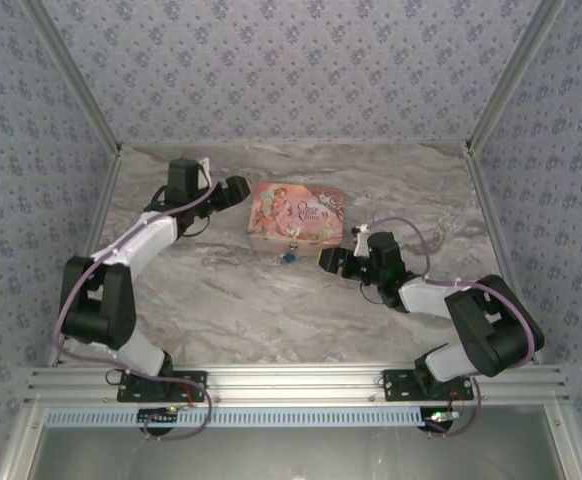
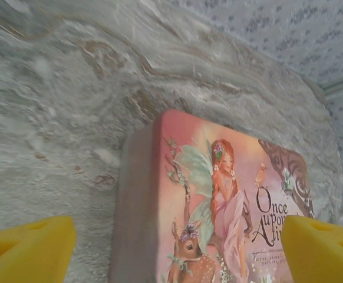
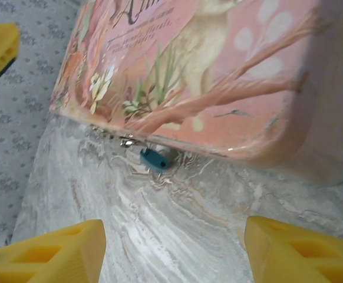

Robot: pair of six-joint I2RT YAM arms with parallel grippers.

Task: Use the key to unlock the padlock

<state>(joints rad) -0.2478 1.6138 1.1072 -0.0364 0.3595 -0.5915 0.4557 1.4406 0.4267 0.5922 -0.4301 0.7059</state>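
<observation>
Padlock [image 3: 155, 159] touches pink box [image 3: 218, 65] in right-wrist view.

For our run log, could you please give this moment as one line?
left gripper open beside pink box | right gripper open facing padlock | padlock at box's near edge

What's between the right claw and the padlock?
Just bare marble tabletop between the right claw and the padlock, as the right wrist view shows.
</observation>
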